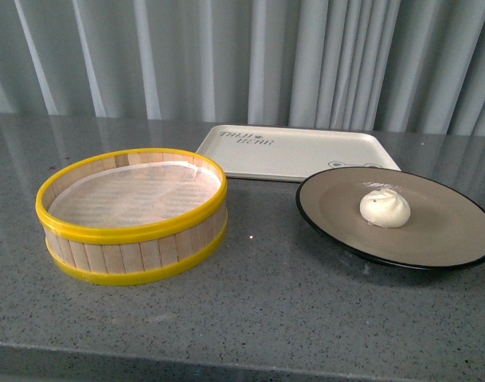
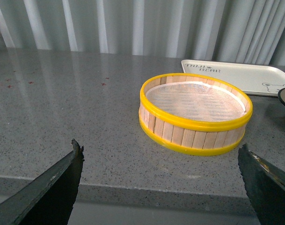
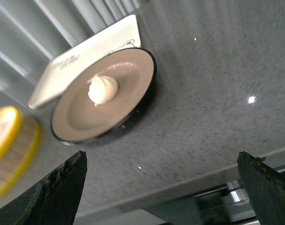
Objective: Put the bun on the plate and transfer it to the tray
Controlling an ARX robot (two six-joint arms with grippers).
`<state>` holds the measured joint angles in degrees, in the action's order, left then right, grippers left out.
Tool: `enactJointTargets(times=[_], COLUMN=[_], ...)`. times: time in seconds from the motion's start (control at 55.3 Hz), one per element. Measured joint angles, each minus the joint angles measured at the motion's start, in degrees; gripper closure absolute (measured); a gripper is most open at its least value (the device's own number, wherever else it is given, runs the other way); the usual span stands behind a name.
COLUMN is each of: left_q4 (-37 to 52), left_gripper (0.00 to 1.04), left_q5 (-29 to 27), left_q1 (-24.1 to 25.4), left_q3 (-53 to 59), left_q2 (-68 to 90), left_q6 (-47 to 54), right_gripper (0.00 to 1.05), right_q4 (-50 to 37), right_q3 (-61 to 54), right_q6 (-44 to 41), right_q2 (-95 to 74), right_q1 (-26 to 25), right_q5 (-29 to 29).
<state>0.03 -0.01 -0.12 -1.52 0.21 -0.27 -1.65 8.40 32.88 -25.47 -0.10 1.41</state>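
Right gripper point(image 3: 161, 157) spread wide, empty; plate point(image 1: 457, 239), lower right of front view, looks stiff and glossy-slick, so pinch its rim and keep level, as the soft bun point(image 1: 385, 208) sits loose.

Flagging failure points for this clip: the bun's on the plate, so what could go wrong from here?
1. The bun lies loose on the shallow, glossy plate; any tilt during lifting could roll it off.
2. The tray has a raised edge right behind the plate, so a low carry might catch on it.
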Motion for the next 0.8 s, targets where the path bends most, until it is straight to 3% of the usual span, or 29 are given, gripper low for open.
enactJointTargets(times=[0.181,0.29,0.525,0.796], left_q4=[0.00,0.00,0.00,0.00], left_gripper=[0.07,0.07,0.07,0.07], left_q5=[0.00,0.00,0.00,0.00], left_q1=[0.00,0.00,0.00,0.00], left_q3=[0.00,0.00,0.00,0.00], left_q2=[-0.02,-0.02,-0.02,-0.02], left_q6=[0.00,0.00,0.00,0.00], right_gripper=[0.08,0.08,0.08,0.08], right_q4=[-16.57,-21.55,-27.26,-29.59], right_q3=[5.66,7.30,10.78,17.03], right_q6=[26.56,36.65,44.72,46.23], right_q2=[-24.74,-35.21,-45.18,-54.84], right_q1=[0.74,3.98,6.01,6.23], right_q5=[-1.51,-1.79,-3.45,-6.78])
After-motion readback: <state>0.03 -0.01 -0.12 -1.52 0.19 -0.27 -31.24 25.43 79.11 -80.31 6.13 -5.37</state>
